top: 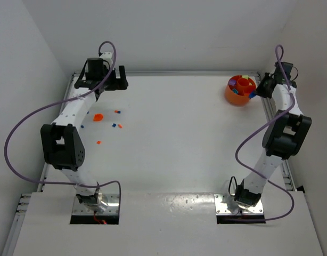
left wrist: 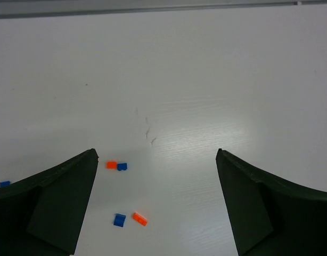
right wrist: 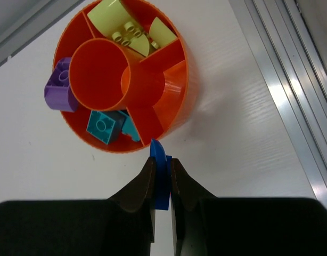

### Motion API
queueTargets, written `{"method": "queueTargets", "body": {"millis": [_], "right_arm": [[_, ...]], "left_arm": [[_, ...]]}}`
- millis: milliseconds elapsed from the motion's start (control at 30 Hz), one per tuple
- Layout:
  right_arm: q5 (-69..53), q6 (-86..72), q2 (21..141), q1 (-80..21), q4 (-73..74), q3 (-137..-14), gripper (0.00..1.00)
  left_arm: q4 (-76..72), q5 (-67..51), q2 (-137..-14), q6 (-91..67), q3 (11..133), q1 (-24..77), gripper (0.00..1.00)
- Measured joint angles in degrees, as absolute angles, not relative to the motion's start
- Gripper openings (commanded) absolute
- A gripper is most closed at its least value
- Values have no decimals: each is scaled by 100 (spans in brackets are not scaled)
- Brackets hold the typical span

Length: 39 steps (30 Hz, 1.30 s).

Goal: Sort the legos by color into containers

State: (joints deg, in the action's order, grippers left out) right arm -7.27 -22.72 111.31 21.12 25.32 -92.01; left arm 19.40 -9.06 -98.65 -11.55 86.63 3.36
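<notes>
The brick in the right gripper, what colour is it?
The brick is blue; right wrist view shows it best.

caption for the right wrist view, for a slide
Right end effector pinching a blue lego beside the orange divided container.

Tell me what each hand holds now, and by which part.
The right hand pinches a blue lego by its flat faces, one end sticking out near the orange container. The left hand is open, holding nothing.
</notes>
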Motion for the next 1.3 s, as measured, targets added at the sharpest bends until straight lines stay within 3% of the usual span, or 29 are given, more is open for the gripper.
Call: {"method": "queueTargets", "body": {"millis": [133,367,800,867,1000,1133,1300], "right_arm": [[-611,-2327,11437,2086,2534,-9564,0],[-572,-2469,11775,2078,2458,-10169,0],[-554,-2755,12167,1968,2408,-10226,0],[-554,-2777,12241,1953,2408,-10226,5],[-532,-2838,12331,1918,2405,-10226,34],[-475,-2860,12335,1896,2403,-10226,54],[-604,-2849,12326,1894,2399,-10226,56]], "left_arm": [[1885,-666,-9721,-1000,8650,290,99],[2023,-1354,-9706,-816,8637,64,99],[2078,-1522,-9749,-869,8639,64,99],[2115,-1522,-9760,-867,8639,64,99],[2141,-1511,-9762,-867,8639,64,99],[2141,-1485,-9771,-860,8639,64,99],[2141,-1490,-9784,-838,8639,64,99]]}}
